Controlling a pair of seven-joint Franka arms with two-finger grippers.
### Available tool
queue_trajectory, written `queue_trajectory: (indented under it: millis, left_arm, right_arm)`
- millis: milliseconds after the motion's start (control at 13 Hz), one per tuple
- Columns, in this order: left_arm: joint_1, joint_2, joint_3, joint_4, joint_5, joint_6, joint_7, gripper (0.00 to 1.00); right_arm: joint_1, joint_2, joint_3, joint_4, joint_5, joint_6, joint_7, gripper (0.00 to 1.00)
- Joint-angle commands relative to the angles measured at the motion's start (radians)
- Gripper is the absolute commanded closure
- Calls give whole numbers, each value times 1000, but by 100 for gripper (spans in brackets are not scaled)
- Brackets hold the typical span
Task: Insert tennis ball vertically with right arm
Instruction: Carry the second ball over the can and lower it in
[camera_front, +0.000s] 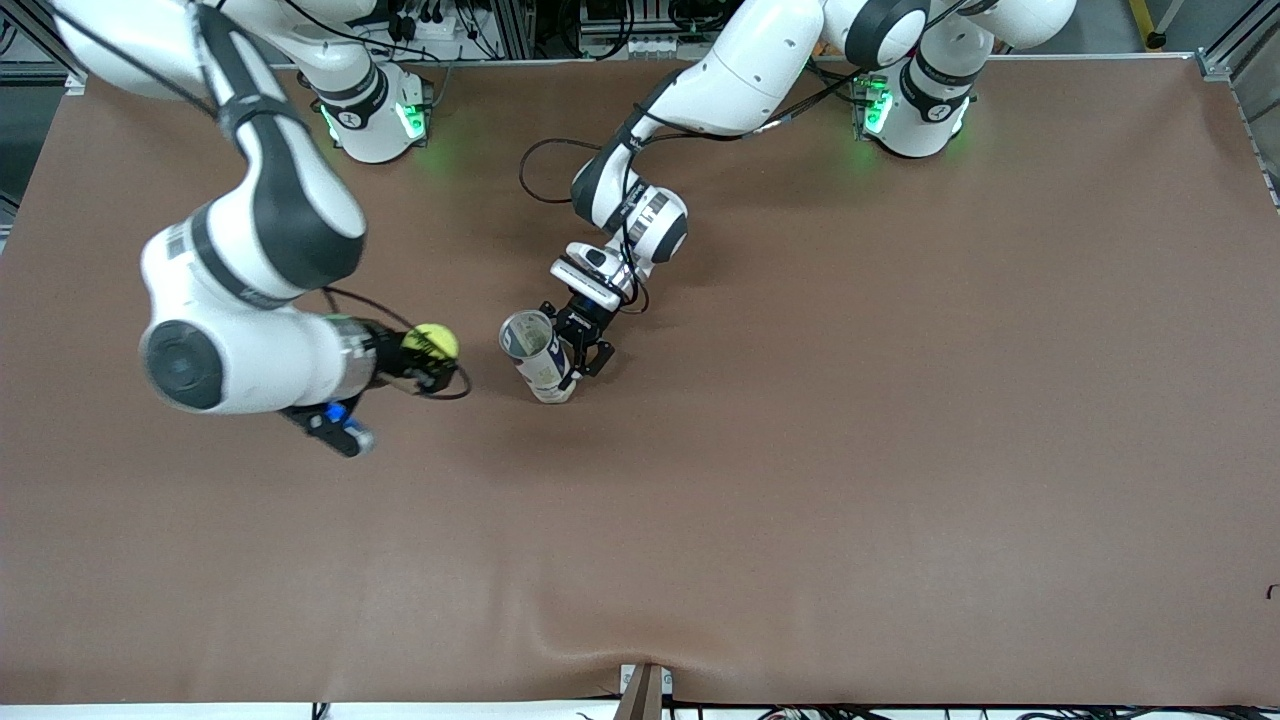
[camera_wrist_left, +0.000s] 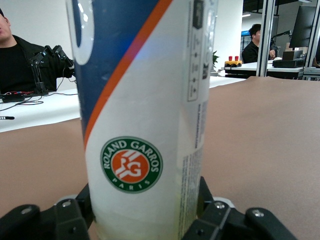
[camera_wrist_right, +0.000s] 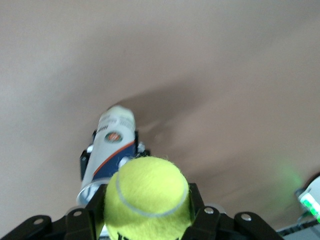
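Tennis ball (camera_front: 431, 341), yellow-green with a pale seam, sits clamped between the fingers (camera_wrist_right: 80, 225) of the right gripper (camera_front: 425, 362), held up in the air over the brown desk (camera_front: 900, 450) toward the right arm's end. In the right wrist view the ball (camera_wrist_right: 146, 199) fills the space between the two black fingers, which press on its sides.

Beside it, toward the middle of the desk, stands a tennis ball can (camera_front: 537, 358), upright with a slight lean, its open mouth facing up and its base on the desk. The can is white and dark blue with an orange stripe and a round green and orange "Roland Garros Paris" badge, plain in the left wrist view (camera_wrist_left: 145, 120). The left gripper (camera_front: 583, 352) is low at the desk, its fingers (camera_wrist_left: 70, 220) closed around the lower part of the can, one on each side. In the right wrist view the can (camera_wrist_right: 107, 150) shows past the ball, with the left gripper's black fingers at its sides.

Ball and can are near each other but apart; the ball is not over the can's mouth. The right arm (camera_front: 250, 270) reaches in from its base, and the left arm (camera_front: 720, 90) bends down from its own base to the can.
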Motion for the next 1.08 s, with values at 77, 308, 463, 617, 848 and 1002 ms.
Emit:
queue_trajectory:
  millis: [77,308,463,617,848,1002]
  left_arm:
    - [-5,-3,15,-18,207,53,-393,22]
    - [-2,-3,15,-15,207,53,-393,22]
    - [2,-3,15,-13,207,53,-391,22]
    - [6,-3,15,-13,207,52,-391,22]
    - [6,-3,15,-12,207,52,-391,22]
    - [6,-1,15,-12,207,52,-391,22]
  right_arm:
    - [47,3,30,15,-7,-21,93,99]
    - [81,9,30,-1,-12,4,94,98]
    - [92,12,28,-33,-16,31,94,96]
    - [101,12,28,-74,-27,79,106,96]
    - [124,24,28,-74,-32,123,149,93]
    - [128,32,27,-71,-33,128,154,92]
